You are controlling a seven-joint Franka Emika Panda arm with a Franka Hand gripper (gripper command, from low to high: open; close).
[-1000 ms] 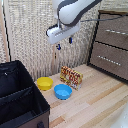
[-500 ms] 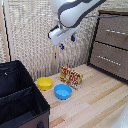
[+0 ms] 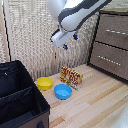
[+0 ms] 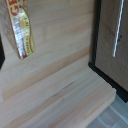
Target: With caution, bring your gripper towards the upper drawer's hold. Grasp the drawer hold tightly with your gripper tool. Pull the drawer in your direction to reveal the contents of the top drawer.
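Note:
My gripper (image 3: 70,42) hangs in the air from the bulky white-and-grey arm, its two blue-tipped fingers (image 3: 75,36) apart and holding nothing. The dark brown drawer unit stands at the exterior view's right. The upper drawer (image 3: 120,24) carries a slim silver drawer hold (image 3: 116,32), and the drawer looks closed. The gripper is well apart from the hold, towards the exterior view's left and a little lower. The wrist view shows a brown drawer front (image 4: 107,50) with a silver bar (image 4: 118,30); I cannot tell which drawer it is. The fingers are out of the wrist view.
A lower drawer (image 3: 107,67) with its own bar sits under the upper one. A yellow bowl (image 3: 44,83), a blue bowl (image 3: 63,91) and a snack pack (image 3: 71,76) stand on the wooden top below the gripper. A black bin (image 3: 17,100) is at the left.
The gripper has moved a little towards the exterior view's right, closer to the drawer unit. The drawers and the other objects have not moved.

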